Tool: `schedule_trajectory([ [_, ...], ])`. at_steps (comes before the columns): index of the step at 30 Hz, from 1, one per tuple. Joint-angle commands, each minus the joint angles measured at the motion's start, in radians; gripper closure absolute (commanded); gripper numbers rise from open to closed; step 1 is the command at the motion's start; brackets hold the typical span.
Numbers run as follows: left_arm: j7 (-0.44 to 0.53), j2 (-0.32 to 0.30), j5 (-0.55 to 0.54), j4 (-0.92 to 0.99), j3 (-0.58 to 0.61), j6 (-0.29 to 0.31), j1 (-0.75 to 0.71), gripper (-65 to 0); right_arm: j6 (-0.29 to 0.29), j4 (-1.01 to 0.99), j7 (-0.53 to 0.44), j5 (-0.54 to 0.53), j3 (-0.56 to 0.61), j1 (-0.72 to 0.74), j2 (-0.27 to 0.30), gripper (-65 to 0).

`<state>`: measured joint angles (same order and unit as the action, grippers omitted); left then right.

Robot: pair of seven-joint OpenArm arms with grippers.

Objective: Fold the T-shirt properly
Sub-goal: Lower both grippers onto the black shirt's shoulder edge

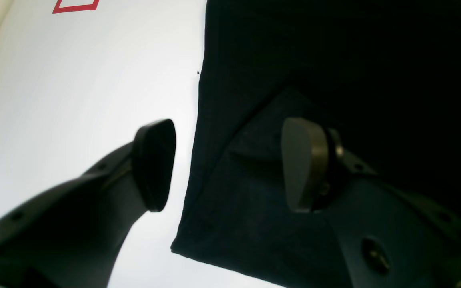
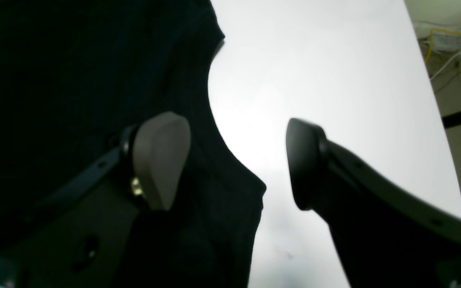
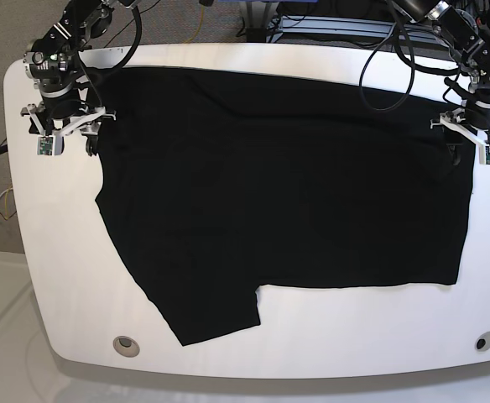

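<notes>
The T-shirt [image 3: 287,193] lies spread flat and black across the white surface [image 3: 329,344], filling most of the middle of it. In the base view one sleeve reaches toward the near edge at the lower left, and the straight hem runs down the right side. The orange-and-white mark does not show from any view here.

Over on the right of the base view hangs the left gripper [image 3: 467,143], right at the shirt's far right corner. From the left wrist camera its jaws stand wide apart with nothing between them but air: one finger [image 1: 154,164] sits over bare white surface, the other finger [image 1: 304,170] over the black cloth, and the shirt's edge [image 1: 198,132] runs up between the two. Whether the tips touch the cloth, I cannot tell. A red tape outline [image 1: 76,6] shows at the far top of that view.

On the left of the base view the right gripper [image 3: 60,126] hovers by the shirt's far left corner. Its wrist camera gives the same story mirrored: jaws spread wide, holding nothing, a pale pad [image 2: 160,160] above the dark fabric and a dark pad [image 2: 304,164] above the bright surface, with the curved shirt edge [image 2: 230,156] passing between them.

Cables [image 3: 396,59] loop behind the far edge.
</notes>
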<state>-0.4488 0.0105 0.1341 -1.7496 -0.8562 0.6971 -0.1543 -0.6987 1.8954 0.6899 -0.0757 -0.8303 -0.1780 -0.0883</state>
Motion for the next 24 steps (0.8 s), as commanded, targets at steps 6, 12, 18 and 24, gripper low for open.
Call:
schedule_trajectory([
  [6,0.05,-0.011,-0.026,-0.002,0.037,0.001,0.02,-39.9,0.001,-0.017,-0.004,-0.038,0.128,0.008,0.086,-40.8],
  [12,0.051,-0.011,-0.021,0.018,0.038,0.001,0.025,-39.9,0.001,-0.022,0.001,-0.04,0.17,0.014,0.106,-40.8],
  [18,0.049,-0.013,-0.013,0.03,0.029,0.001,0.029,-39.9,0.001,-0.025,0.006,-0.034,0.229,0.041,0.13,-40.5],
  [24,0.048,-0.015,-0.012,0.031,0.031,0.001,0.028,-39.7,0.001,-0.041,0.015,-0.037,0.267,0.059,0.152,-40.5],
])
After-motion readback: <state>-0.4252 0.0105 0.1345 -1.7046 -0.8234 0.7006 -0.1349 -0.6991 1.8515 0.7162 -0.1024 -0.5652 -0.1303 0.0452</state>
